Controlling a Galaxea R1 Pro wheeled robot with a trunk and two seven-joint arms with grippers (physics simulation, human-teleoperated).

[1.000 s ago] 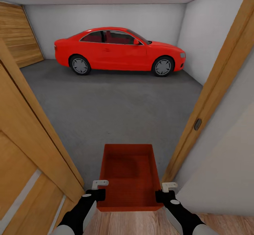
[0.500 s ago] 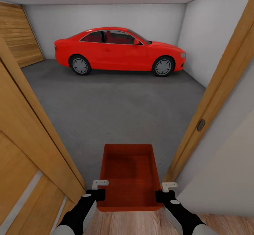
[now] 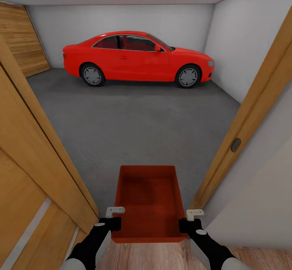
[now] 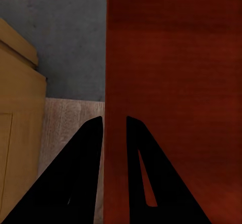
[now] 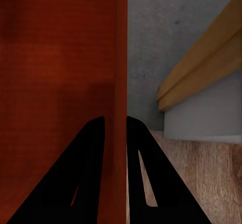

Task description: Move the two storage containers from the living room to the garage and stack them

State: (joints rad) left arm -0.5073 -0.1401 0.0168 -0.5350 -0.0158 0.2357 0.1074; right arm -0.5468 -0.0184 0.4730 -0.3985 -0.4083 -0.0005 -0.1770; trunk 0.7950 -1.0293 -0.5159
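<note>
The left pincer [image 3: 114, 216] and right pincer [image 3: 190, 217] each pinch a side wall of the red container [image 3: 147, 199], held in the doorway. It could bump the door frame [image 3: 239, 124] and slip.

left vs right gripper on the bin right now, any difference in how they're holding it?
Side: the left gripper clamps the storage container's left wall; the right gripper clamps its right wall.
Surroundings: beside the left gripper stands the open wooden door; beside the right, the door frame and white wall.
Shared: each has one finger inside the wall and one outside, near the end closest to the robot, at matching height.
</note>
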